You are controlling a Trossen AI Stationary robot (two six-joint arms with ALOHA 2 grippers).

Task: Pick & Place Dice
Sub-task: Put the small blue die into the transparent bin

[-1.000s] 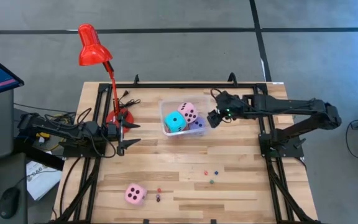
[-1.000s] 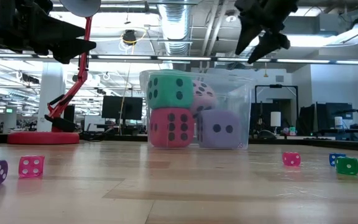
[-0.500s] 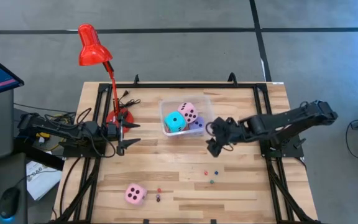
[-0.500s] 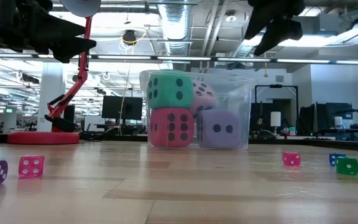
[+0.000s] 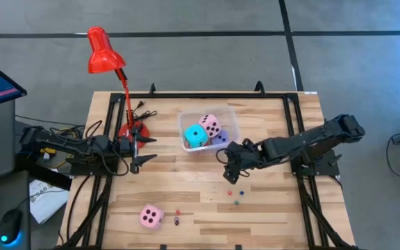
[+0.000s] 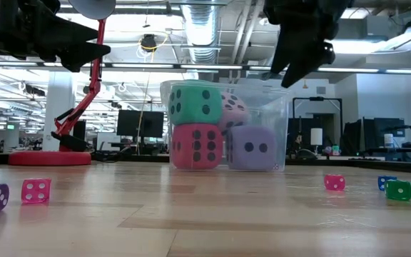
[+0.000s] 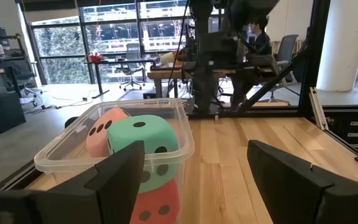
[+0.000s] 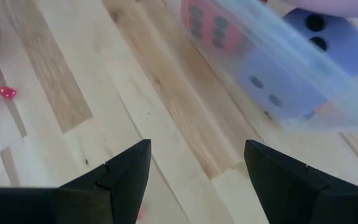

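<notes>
The room is bright, and in the low view most of the light comes from long ceiling lights (image 6: 191, 18) that glow so white they wash out the top of the picture, so the arms in front of them look like black shapes. From above, the wooden table (image 5: 186, 201) is lit evenly with only soft, faint shadows. The right wrist view is blurry, mostly on the clear bin (image 8: 291, 50), and the left wrist view has bright windows (image 7: 117, 37) far back while its own near fingers (image 7: 123, 180) look dark and fuzzy.
</notes>
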